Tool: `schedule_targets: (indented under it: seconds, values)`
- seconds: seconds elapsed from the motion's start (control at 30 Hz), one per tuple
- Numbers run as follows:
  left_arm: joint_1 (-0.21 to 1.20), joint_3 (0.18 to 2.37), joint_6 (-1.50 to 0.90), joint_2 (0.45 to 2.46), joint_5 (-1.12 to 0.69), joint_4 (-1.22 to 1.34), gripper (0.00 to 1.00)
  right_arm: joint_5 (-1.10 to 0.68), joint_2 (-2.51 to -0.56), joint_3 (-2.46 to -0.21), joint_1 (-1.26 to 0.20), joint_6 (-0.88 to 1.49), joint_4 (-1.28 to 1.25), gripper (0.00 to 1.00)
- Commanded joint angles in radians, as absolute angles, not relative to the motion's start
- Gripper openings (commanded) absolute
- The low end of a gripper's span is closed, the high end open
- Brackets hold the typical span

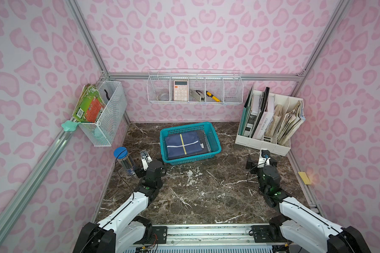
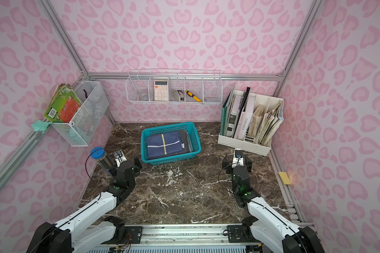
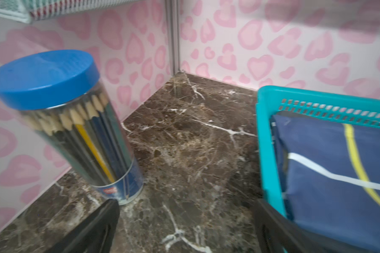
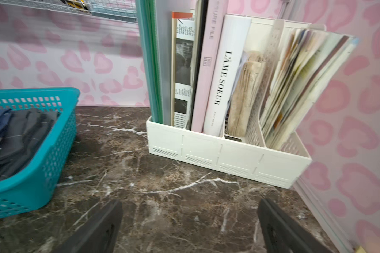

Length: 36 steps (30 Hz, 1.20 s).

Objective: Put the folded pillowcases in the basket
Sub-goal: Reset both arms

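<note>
The teal basket (image 1: 162, 144) (image 2: 143, 144) stands at the back middle of the marble table. The folded pillowcase (image 1: 182, 145) (image 2: 164, 144), navy with a yellow and a white stripe, lies flat inside it on top of dark grey cloth (image 4: 26, 135). My left gripper (image 1: 149, 163) (image 3: 187, 206) is open and empty, just off the basket's near left corner (image 3: 266, 131), well above the table. My right gripper (image 1: 262, 162) (image 4: 190, 203) is open and empty too, to the right of the basket (image 4: 53, 153), facing the file organiser. Neither touches the pillowcase (image 3: 329, 170).
A clear jar of pencils with a blue lid (image 1: 124, 161) (image 3: 75, 131) stands close to the left gripper's outer finger. The white file organiser (image 1: 268, 122) (image 4: 228, 157) fills the back right corner. White wire baskets (image 1: 105, 114) (image 1: 194, 87) hang on the walls. A yellow sponge (image 1: 304, 177) lies at the right edge.
</note>
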<state>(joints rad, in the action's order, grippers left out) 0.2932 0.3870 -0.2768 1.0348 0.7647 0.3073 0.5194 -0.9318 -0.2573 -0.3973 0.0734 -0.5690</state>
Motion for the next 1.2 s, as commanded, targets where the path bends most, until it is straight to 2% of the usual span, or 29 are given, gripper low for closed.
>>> schedule_targets:
  seconds: [0.0, 0.13, 0.3, 0.47, 0.6, 0.9, 1.07, 1.17]
  values:
    - [0.259, 0.406, -0.215, 1.064, 0.799, 0.408, 0.99, 0.572, -0.943, -0.242, -0.338, 0.054, -0.636, 0.99]
    - [0.168, 0.405, -0.228, 1.184, 0.734, 0.467, 0.99, 0.577, -0.986, -0.205, -0.288, 0.035, -0.711, 1.00]
    - [0.049, 0.436, -0.243, 1.339, 0.507, 0.532, 0.99, 0.570, -1.105, -0.178, -0.257, 0.025, -0.843, 1.00]
    - [-0.017, 0.531, -0.230, 1.409, 0.360, 0.426, 0.99, 0.551, -1.263, -0.154, -0.249, -0.003, -1.060, 0.99]
    - [-0.023, 0.495, -0.181, 1.393, 0.342, 0.497, 0.99, 0.462, -1.354, -0.150, -0.242, -0.057, -1.232, 0.99]
    - [-0.072, 0.502, -0.148, 1.426, 0.257, 0.544, 0.99, 0.310, -1.463, -0.144, -0.149, -0.060, -1.395, 0.99]
    - [-0.150, 0.343, -0.105, 1.607, 0.039, 1.067, 0.99, 0.227, -1.576, -0.135, -0.074, 0.002, -1.510, 1.00]
    - [-0.154, 0.441, -0.152, 1.525, 0.057, 0.737, 0.99, 0.210, -1.565, -0.185, -0.063, 0.018, -1.396, 1.00]
